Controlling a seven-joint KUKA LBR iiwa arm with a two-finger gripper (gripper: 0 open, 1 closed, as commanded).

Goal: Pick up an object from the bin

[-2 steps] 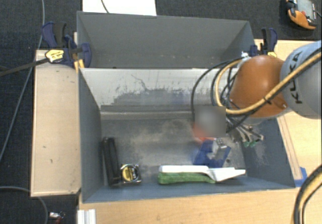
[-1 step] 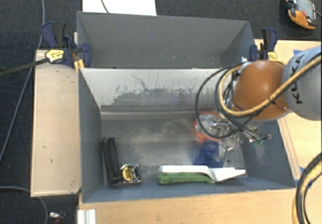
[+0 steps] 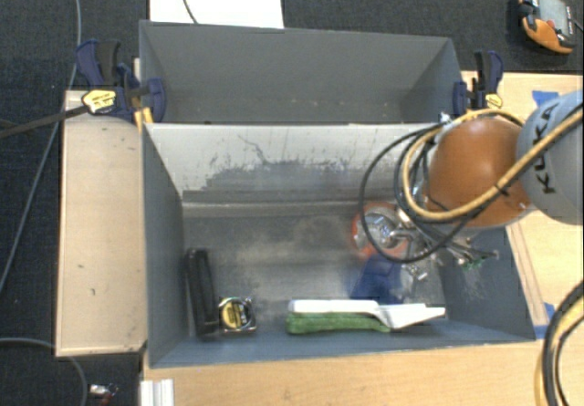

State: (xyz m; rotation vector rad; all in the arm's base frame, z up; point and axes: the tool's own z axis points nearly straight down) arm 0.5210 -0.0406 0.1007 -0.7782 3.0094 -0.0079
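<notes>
My gripper [image 3: 408,258] hangs low over the right part of the bin floor, under the arm's orange cover. Directly beneath and left of it lies a blue thing [image 3: 372,283], partly hidden by the gripper. An orange rounded thing [image 3: 359,233] peeks out at the gripper's left side; whether the two touch cannot be made out. Just in front, along the bin's near wall, lies a long brush [image 3: 365,315] with a white handle and a green underside.
A long black object [image 3: 200,293] lies in the near left corner of the bin, with a small yellow tape measure [image 3: 235,314] next to it. The arm and its cables cover the bin's right side.
</notes>
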